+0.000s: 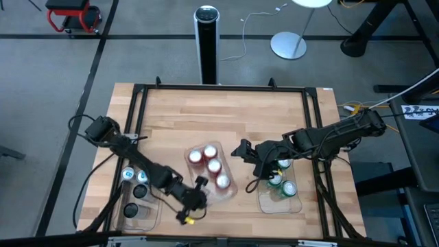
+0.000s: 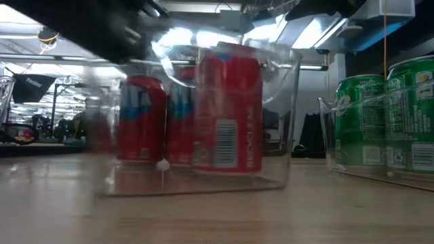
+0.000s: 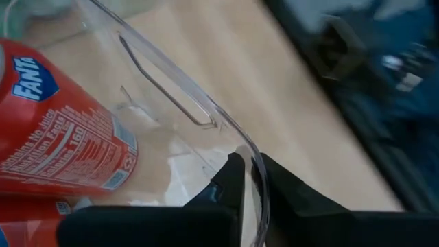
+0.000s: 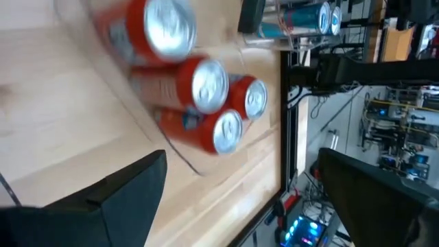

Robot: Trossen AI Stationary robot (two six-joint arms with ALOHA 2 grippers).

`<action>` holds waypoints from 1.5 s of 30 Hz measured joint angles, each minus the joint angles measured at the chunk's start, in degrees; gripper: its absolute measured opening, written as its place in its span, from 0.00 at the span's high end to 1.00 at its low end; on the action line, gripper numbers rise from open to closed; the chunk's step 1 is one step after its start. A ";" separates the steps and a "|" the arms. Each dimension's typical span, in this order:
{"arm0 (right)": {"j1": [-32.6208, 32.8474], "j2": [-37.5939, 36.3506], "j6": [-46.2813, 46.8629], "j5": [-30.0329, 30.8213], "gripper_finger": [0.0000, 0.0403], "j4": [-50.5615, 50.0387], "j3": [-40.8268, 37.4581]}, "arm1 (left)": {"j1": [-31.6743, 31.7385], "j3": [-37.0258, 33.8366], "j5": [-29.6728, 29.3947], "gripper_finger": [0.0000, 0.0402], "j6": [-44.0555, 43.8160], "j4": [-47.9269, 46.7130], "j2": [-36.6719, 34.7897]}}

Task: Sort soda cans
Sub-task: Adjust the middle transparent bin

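Several red-and-white cans [image 1: 210, 165] stand in a clear tray [image 1: 230, 192] at the table's middle; they also show in the low view [image 2: 227, 112] and the right wrist view [image 4: 199, 89]. My left gripper [image 1: 197, 192] is at that tray's near end, shut on its wall. My right gripper [image 1: 244, 152] hovers open just right of the tray, touching nothing, with its fingers wide apart [image 4: 240, 178]. Green cans [image 1: 280, 180] stand in a tray on the right. Silver/black cans with blue marks [image 1: 136, 182] stand in a tray on the left. My left gripper [image 3: 250, 165] pinches the clear tray's wall at its top rim [image 3: 255, 154], beside the moulded handle slot. One finger [image 3: 230, 182] is inside the tray and the other [image 3: 291, 189] is outside. A red can [image 3: 62, 137] stands inside, close to the inner finger.
The right tray [image 1: 296, 206] and the left tray [image 1: 152, 218] flank the middle one near the table's near edge. A black frame [image 1: 219, 88] runs round the table. Bare wood [image 1: 219, 116] lies toward the far edge. A tall black-and-silver cylinder [image 1: 206, 41] stands on the floor beyond.
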 joint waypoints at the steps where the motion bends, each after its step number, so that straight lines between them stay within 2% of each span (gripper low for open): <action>1: 0.02 0.00 0.01 -0.35 0.07 0.00 0.00 | -0.80 0.00 1.20 0.96 0.32 -0.12 0.00; 5: 0.00 0.00 -0.02 -1.72 0.07 0.00 0.00 | -3.23 0.00 4.10 0.96 2.16 -0.30 0.00; 10: 0.02 0.00 -0.61 -3.37 0.07 0.00 0.00 | -4.09 0.00 5.46 0.95 9.57 -0.34 0.04; 24: 0.01 0.00 -1.40 -3.39 0.07 0.24 0.00 | 1.42 -0.17 17.22 0.98 30.16 1.03 0.26; 28: 0.02 0.00 -1.37 -3.38 0.07 0.24 0.00 | 2.16 -0.17 17.11 0.96 28.41 1.26 0.28; 37: 0.01 0.00 -0.02 -3.39 0.07 0.26 0.00 | 2.34 -0.26 14.96 0.83 17.72 2.77 0.37; 45: 0.02 0.00 -0.02 -3.39 0.07 0.26 0.00 | 2.49 -0.28 10.03 0.68 13.38 2.34 -0.95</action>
